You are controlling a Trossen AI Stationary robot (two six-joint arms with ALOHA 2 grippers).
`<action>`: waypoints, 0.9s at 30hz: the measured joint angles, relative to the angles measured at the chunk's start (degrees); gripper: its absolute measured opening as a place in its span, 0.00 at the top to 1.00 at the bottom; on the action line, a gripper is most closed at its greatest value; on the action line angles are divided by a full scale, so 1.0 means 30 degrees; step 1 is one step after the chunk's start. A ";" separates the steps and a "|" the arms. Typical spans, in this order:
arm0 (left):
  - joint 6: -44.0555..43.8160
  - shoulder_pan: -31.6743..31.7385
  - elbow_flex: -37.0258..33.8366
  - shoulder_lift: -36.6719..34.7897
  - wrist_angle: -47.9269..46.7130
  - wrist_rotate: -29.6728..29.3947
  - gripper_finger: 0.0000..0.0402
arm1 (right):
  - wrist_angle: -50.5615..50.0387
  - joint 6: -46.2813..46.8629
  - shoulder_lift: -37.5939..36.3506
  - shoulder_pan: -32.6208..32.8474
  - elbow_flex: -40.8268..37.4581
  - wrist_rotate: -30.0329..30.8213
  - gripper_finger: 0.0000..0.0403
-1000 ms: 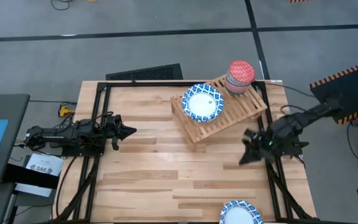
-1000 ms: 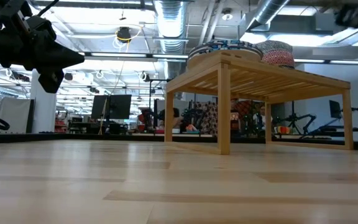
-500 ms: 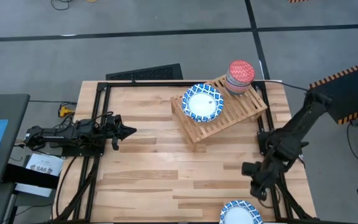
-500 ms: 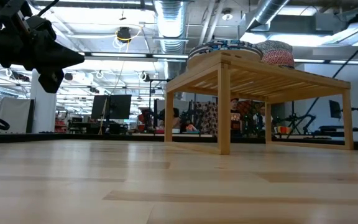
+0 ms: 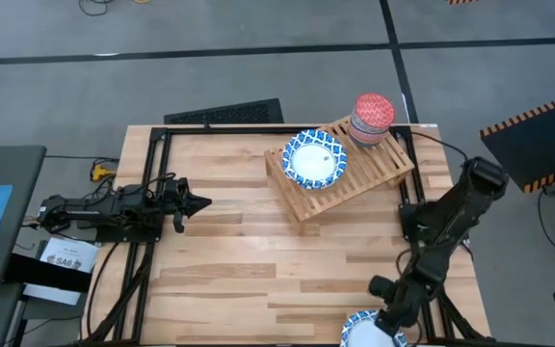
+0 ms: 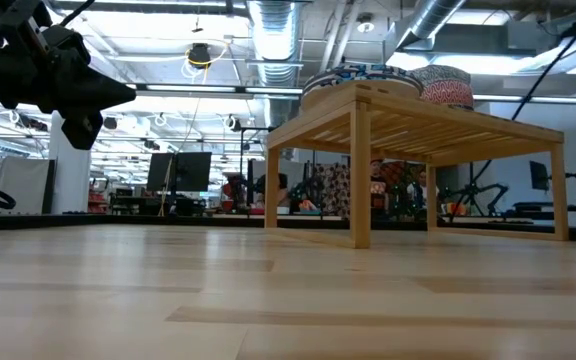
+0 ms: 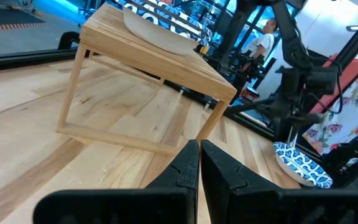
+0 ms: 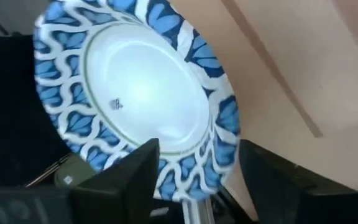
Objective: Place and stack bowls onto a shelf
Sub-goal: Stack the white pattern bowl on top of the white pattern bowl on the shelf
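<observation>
Fingers of the right gripper (image 8: pixel 185 180) stand spread wide and empty, straddling the near rim of the blue-and-white plate (image 8: pixel 129 93) just ahead, at the table's front edge. The shelf (image 5: pixel 355 178) lies well apart; the closed left gripper (image 5: pixel 198 202) waits farther off.
</observation>
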 joint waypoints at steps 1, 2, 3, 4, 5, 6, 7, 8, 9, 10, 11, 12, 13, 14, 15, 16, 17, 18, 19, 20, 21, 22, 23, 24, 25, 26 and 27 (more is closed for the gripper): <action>0.0000 0.0000 0.0000 0.0000 0.0000 0.0000 1.00 | 0.0337 0.0162 0.0417 0.0119 0.0004 0.0007 0.38; 0.0002 0.0000 0.0000 0.0002 0.0000 0.0000 1.00 | 0.0586 0.0327 0.0771 0.0211 0.0006 0.0008 0.37; 0.0006 0.0000 0.0000 0.0000 0.0000 0.0000 1.00 | 0.0721 0.0416 0.1122 0.0302 0.0006 0.0012 0.36; 0.0002 0.0000 0.0000 0.0000 0.0000 0.0000 1.00 | 0.0787 0.0432 0.1481 0.0391 0.0006 0.0016 0.36; 0.0000 0.0000 0.0000 0.0000 0.0000 0.0000 1.00 | 0.0828 0.0460 0.1851 0.0462 0.0006 -0.0003 0.36; 0.0000 0.0000 0.0000 0.0000 0.0000 0.0000 1.00 | 0.0830 0.0595 0.2197 0.0525 0.0006 -0.0069 0.36; 0.0007 -0.0003 0.0000 0.0000 0.0000 0.0000 1.00 | 0.0844 0.0790 0.2502 0.0535 0.0006 -0.0163 0.36; 0.0007 0.0000 0.0000 0.0000 0.0000 0.0000 1.00 | 0.0998 0.0927 0.2769 0.0539 0.0006 -0.0256 0.36; 0.0000 0.0000 0.0000 0.0000 0.0000 0.0000 1.00 | 0.1267 0.0933 0.3012 0.0533 0.0006 -0.0347 0.36; 0.0006 0.0000 0.0000 0.0000 0.0000 0.0000 1.00 | 0.1591 0.0900 0.3193 0.0526 0.0006 -0.0390 0.36; 0.0003 0.0000 0.0000 0.0000 0.0000 0.0000 1.00 | 0.1955 0.0749 0.3310 0.0524 0.0006 -0.0435 0.36; 0.0005 -0.0002 0.0000 0.0000 0.0000 0.0000 1.00 | 0.2357 0.0518 0.3330 0.0503 0.0006 -0.0573 0.37; 0.0000 -0.0004 0.0000 0.0004 0.0000 0.0000 1.00 | 0.2659 0.0179 0.3244 0.0440 0.0006 -0.0804 0.39; 0.0002 -0.0007 0.0000 0.0000 0.0000 0.0000 1.00 | 0.2826 -0.0276 0.3051 0.0315 0.0006 -0.1030 0.43; 0.0005 -0.0002 0.0000 0.0000 0.0000 0.0000 1.00 | 0.2984 -0.0860 0.2732 0.0164 0.0006 -0.1201 0.49; 0.0006 0.0000 0.0000 0.0000 0.0000 0.0000 1.00 | 0.3169 -0.1575 0.2289 -0.0026 0.0000 -0.1467 0.57; 0.0000 0.0000 0.0000 0.0000 0.0000 0.0000 1.00 | 0.3365 -0.2437 0.1747 -0.0288 0.0006 -0.1839 0.66; 0.0007 0.0000 0.0000 0.0000 0.0000 0.0000 1.00 | 0.3468 -0.3369 0.1183 -0.0629 0.0006 -0.2293 0.77; 0.0000 -0.0002 0.0000 0.0002 0.0000 0.0000 1.00 | 0.3467 -0.4125 0.0569 -0.1032 0.0006 -0.2736 0.87; 0.0000 0.0000 0.0000 0.0000 0.0000 0.0000 1.00 | 0.3464 -0.4629 -0.0011 -0.1480 0.0006 -0.2959 0.93; 0.0000 -0.0004 0.0000 0.0000 0.0000 0.0000 1.00 | 0.3419 -0.5051 -0.0679 -0.1943 0.0006 -0.3021 0.94; 0.0004 -0.0004 0.0000 0.0000 0.0000 0.0000 1.00 | 0.3361 -0.5534 -0.1428 -0.2473 0.0006 -0.3022 0.94; 0.0005 0.0000 0.0000 0.0000 0.0000 0.0000 1.00 | 0.3381 -0.6035 -0.2200 -0.3068 0.0006 -0.3028 0.95; 0.0006 -0.0001 0.0000 0.0000 0.0000 0.0000 1.00 | 0.3426 -0.6555 -0.2903 -0.3712 0.0023 -0.3017 0.95; 0.0007 -0.0004 0.0000 0.0000 0.0000 0.0000 1.00 | 0.3422 -0.7038 -0.3608 -0.4382 0.0028 -0.3015 0.96; 0.0007 0.0000 0.0000 0.0000 0.0000 0.0000 1.00 | 0.3314 -0.7592 -0.4368 -0.5061 0.0021 -0.3005 0.96; 0.0000 -0.0007 0.0000 0.0004 0.0000 -0.0003 1.00 | 0.3248 -0.8155 -0.5115 -0.5771 0.0051 -0.3000 0.96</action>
